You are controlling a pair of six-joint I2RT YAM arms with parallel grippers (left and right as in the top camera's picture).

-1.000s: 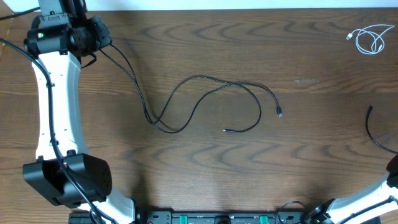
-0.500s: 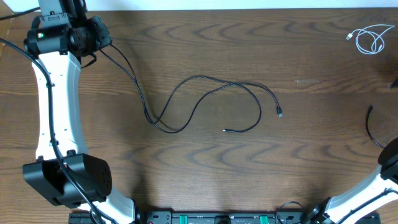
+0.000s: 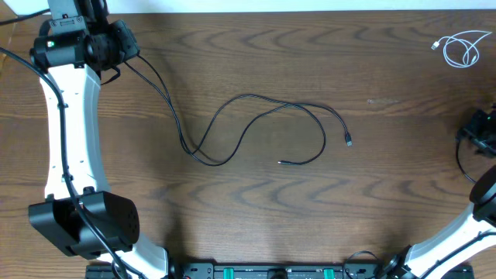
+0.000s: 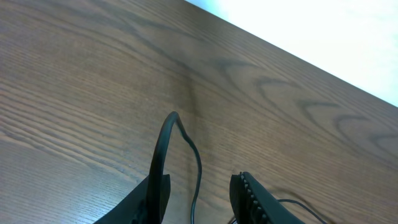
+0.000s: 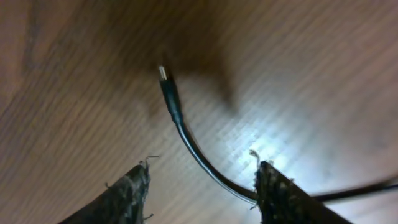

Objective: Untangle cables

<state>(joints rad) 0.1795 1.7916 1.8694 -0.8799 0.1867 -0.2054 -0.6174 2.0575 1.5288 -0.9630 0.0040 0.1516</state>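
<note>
Black cable (image 3: 248, 96) loops and crosses itself across the middle of the table, with plug ends at the right (image 3: 349, 141) and lower middle (image 3: 282, 163). Two strands run up-left to my left gripper (image 3: 120, 56) at the far left corner. In the left wrist view the gripper (image 4: 202, 180) stands part open; a thick cable end (image 4: 163, 143) arcs up along the left finger. My right gripper (image 3: 479, 132) is at the right edge. Its jaws (image 5: 204, 171) stand open astride another black cable (image 5: 177, 121), which touches the right finger. A coiled white cable (image 3: 461, 48) lies far right.
The left arm's white links (image 3: 58, 132) and base (image 3: 85, 225) fill the left side, with a thick black cord along them. A black and green rail (image 3: 271, 273) lines the front edge. The table's far edge (image 4: 280, 53) is close behind the left gripper.
My right gripper has come in from the right edge and now sits over the end of the black cable there, with its jaws narrowing. The left arm and the middle cable have not moved.
</note>
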